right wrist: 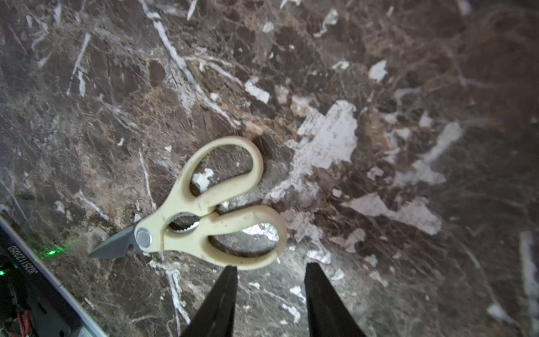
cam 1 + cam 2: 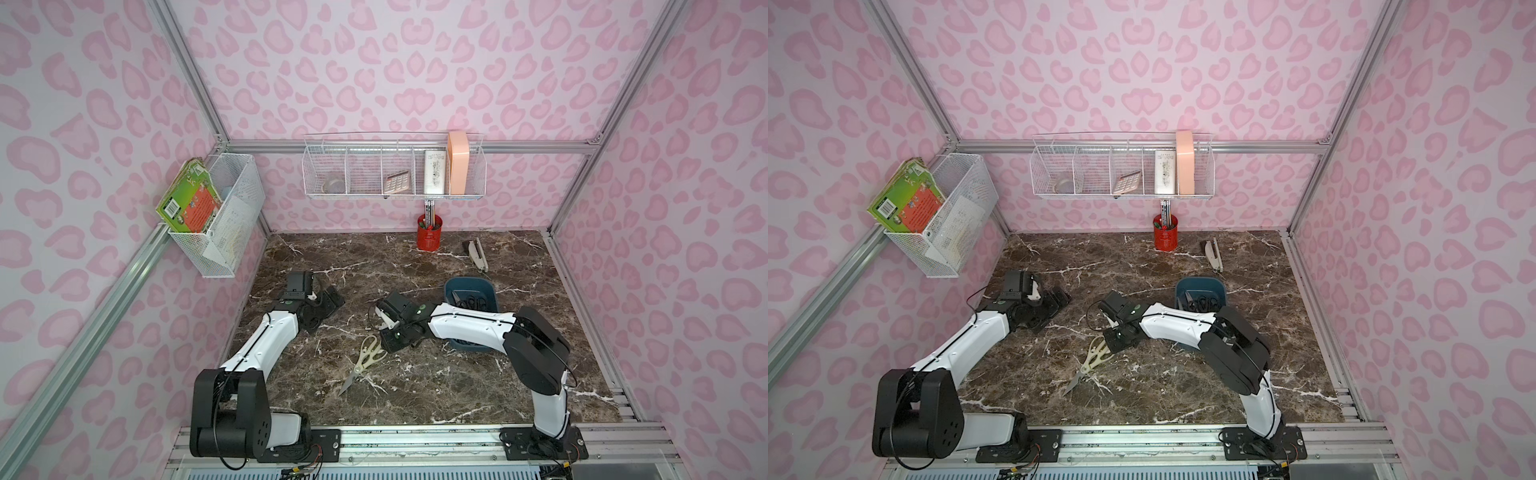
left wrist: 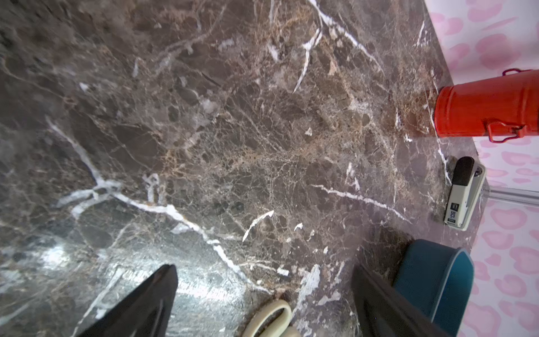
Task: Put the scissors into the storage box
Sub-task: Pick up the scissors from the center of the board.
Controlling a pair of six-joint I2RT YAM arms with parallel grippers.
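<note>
One cream scissors (image 1: 201, 205) lies loose; right gripper (image 1: 271, 265) parted, empty; left gripper (image 3: 262, 267) wide; one storage box (image 3: 428, 268).

top views overhead, sharing whole scene; wrist views near tabletop (image 1: 408, 58)

We see the cream-handled shears (image 2: 1089, 361) flat on the marble tabletop (image 2: 1183, 374), our right gripper (image 2: 1111, 345) at their handles.

Glossy marble tabletop (image 2: 415, 270); matt plastic-handled shears (image 1: 204, 204)
</note>
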